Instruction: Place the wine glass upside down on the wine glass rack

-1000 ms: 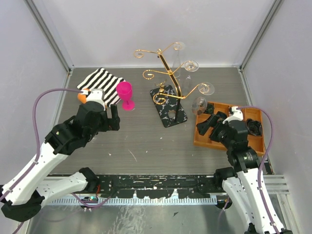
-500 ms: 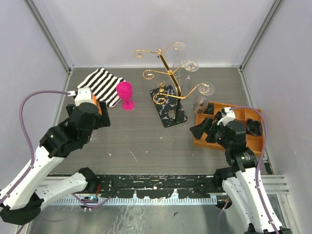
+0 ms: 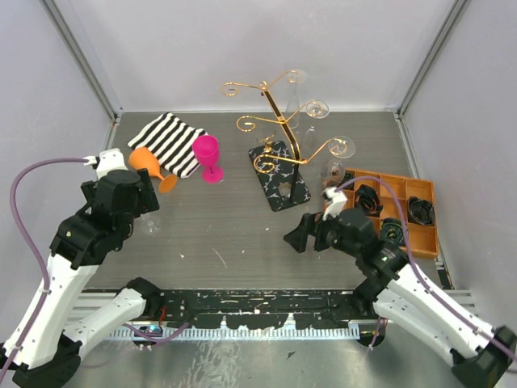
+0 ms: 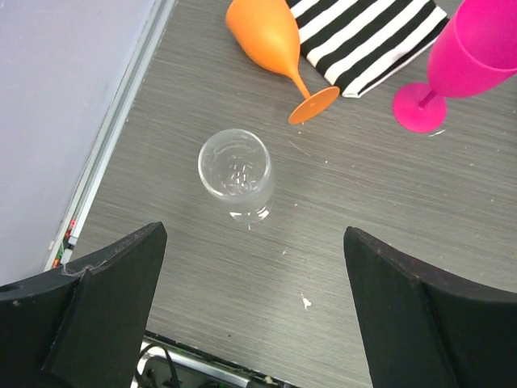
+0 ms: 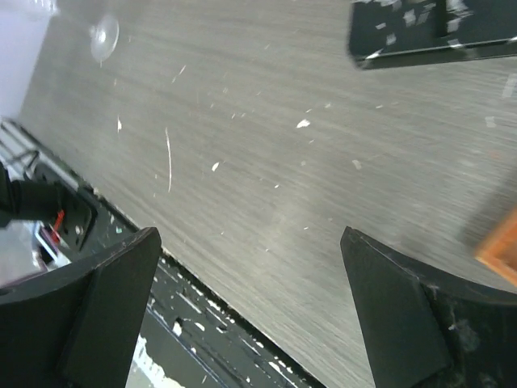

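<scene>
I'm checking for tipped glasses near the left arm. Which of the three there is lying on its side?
The orange glass, lying tipped over by the striped cloth. The pink glass and the clear glass both stand upright.

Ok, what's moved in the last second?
The left gripper pulled back toward the near left, uncovering the orange glass lying on its side. The right gripper swung left off the orange tray to over bare table. Both open, holding nothing. Pink glass, rack and striped cloth unchanged.
</scene>
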### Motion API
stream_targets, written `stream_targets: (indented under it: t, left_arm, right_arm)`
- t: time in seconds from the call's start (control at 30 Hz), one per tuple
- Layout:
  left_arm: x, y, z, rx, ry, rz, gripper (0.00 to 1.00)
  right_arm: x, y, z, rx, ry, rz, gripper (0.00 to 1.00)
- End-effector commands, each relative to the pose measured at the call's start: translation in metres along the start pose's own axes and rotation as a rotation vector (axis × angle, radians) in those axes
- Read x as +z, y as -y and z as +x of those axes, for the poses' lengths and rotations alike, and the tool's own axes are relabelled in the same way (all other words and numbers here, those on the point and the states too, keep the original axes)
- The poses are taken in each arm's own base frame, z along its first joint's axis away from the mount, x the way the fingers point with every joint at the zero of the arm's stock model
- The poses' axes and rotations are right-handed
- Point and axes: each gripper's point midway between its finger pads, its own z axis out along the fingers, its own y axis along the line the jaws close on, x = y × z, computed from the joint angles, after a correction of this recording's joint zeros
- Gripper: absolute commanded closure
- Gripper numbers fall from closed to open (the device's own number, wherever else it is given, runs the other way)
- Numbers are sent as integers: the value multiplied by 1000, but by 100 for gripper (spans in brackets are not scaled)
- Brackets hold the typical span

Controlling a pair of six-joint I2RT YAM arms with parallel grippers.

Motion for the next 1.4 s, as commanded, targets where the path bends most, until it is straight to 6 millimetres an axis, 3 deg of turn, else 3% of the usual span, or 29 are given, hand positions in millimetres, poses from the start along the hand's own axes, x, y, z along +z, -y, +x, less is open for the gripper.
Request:
stream_targets:
  t: [0.0, 0.2, 0.37, 0.47, 0.63, 0.97, 1.17, 1.37]
  left_arm:
    - [-7, -7, 2, 25, -12, 10, 2]
    - [-30, 16, 3, 5, 40, 261, 2]
    - [-36, -6, 5, -16, 77, 206, 2]
    - [-37, -8, 9, -25, 75, 212, 2]
    - [-37, 5, 19, 2, 52, 286, 2]
    - [-36, 9, 32, -13, 63, 332, 2]
    - [-36, 3, 34, -47, 89, 314, 2]
    - [-36, -6, 32, -63, 117, 279, 2]
  right_arm:
    - [21, -24, -6, -63, 92, 8, 0]
    - [46, -47, 21, -103, 71, -50, 0]
    - [65, -71, 44, -220, 46, -56, 0]
    - [80, -82, 53, -236, 70, -91, 0]
    - [107, -112, 58, -338, 143, -184, 0]
    - [165, -184, 57, -476, 276, -408, 0]
    - [197, -224, 62, -532, 398, -563, 5]
    - [242, -255, 63, -564, 440, -593, 7]
